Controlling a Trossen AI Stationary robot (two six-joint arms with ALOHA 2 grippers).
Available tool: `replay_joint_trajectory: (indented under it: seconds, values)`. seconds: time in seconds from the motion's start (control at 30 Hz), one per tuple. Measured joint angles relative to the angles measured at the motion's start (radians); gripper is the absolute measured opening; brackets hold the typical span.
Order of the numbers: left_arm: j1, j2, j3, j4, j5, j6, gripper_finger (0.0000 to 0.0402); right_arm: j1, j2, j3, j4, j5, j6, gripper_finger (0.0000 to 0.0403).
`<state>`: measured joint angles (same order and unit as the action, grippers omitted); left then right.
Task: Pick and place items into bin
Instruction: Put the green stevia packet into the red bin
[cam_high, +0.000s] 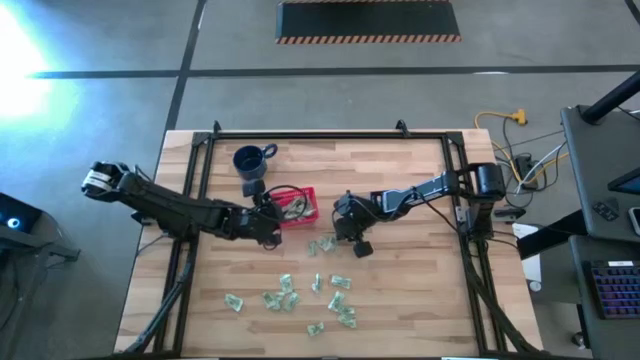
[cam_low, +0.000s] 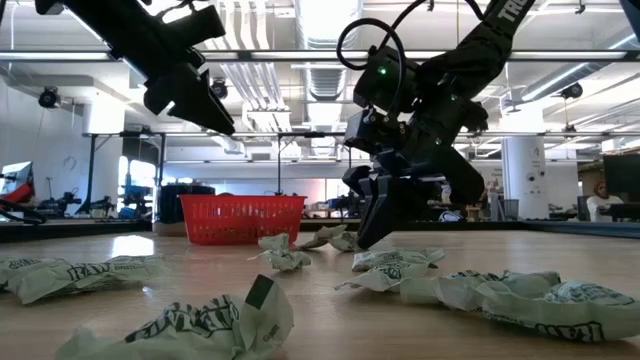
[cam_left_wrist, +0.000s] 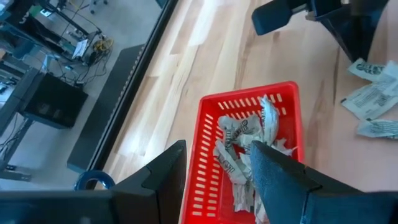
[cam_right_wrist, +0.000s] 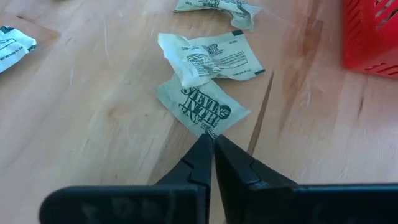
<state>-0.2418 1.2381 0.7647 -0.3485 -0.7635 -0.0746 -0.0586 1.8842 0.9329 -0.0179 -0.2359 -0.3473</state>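
The bin is a red latticed basket (cam_high: 305, 193) (cam_low: 240, 218) standing on the wooden table, with several pale green-and-white packets (cam_left_wrist: 239, 134) lying inside it. My left gripper (cam_left_wrist: 217, 149) (cam_high: 268, 215) hangs open above the basket with nothing between its fingers. My right gripper (cam_right_wrist: 211, 138) (cam_high: 340, 232) (cam_low: 368, 238) is down on the table to the basket's right, shut on one flat packet (cam_right_wrist: 199, 106). More packets (cam_high: 300, 297) lie scattered toward the table's near edge. My right gripper pinches the packet's near corner (cam_right_wrist: 209, 129) between its two fingertips. The fingers slant down from the table's right side. The rest of the packet lies flat on the table.
A dark blue mug (cam_high: 252, 160) stands just behind and left of the basket. Two more packets (cam_right_wrist: 211, 59) lie just beyond the held one, others (cam_low: 480, 292) close to the near edge. A black frame (cam_high: 300, 135) borders the table.
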Motion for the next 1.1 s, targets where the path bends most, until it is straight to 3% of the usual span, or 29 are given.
replay_joint_trajectory:
  seconds: [0.17, 0.4, 0.6, 0.83, 1.1]
  values:
    - [-0.038, -0.015, 0.000, -0.001, 0.000, 0.000, 0.0162, -0.001, -0.028, -0.002, -0.042, 0.021, -0.006, 0.0009]
    - [-0.107, -0.057, 0.000, 0.000, 0.000, 0.000, 0.0162, -0.005, -0.139, -0.004, -0.124, 0.192, -0.019, 0.0008]
    - [-0.171, -0.061, -0.004, 0.000, 0.036, 0.000, 0.0162, -0.005, -0.202, -0.004, 0.015, 0.242, -0.063, 0.0008]
    - [-0.228, -0.048, -0.024, 0.002, 0.082, -0.095, 0.0162, -0.011, -0.145, 0.009, 0.284, 0.314, -0.150, 0.0008]
    - [-0.300, -0.046, -0.037, 0.006, 0.137, -0.183, 0.0162, -0.047, -0.027, 0.095, 0.311, 0.319, -0.150, 0.0008]
